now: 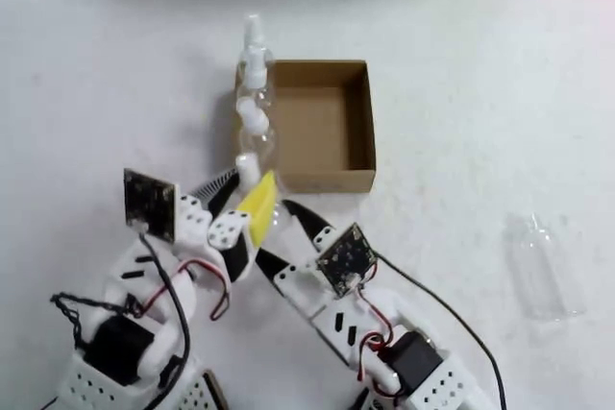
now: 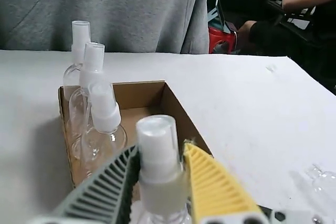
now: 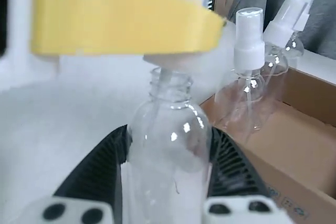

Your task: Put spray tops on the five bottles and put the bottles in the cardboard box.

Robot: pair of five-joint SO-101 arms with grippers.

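While left jaws clamp a spray top (image 2: 157, 153), right wrist view shows right jaws clamping the bottle (image 3: 168, 153).

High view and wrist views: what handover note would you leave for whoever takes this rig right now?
Left gripper: shut on a spray top, held over the bottle neck.
Right gripper: shut on the open bottle, upright just in front of the cardboard box.
The top's tube is in the neck, but the top is not seated.
Done: three capped bottles in a row along one box wall, apparently inside.
Left: seat this top and box the bottle. Then cap and box the loose bottle, which lies on the table and looks uncapped.
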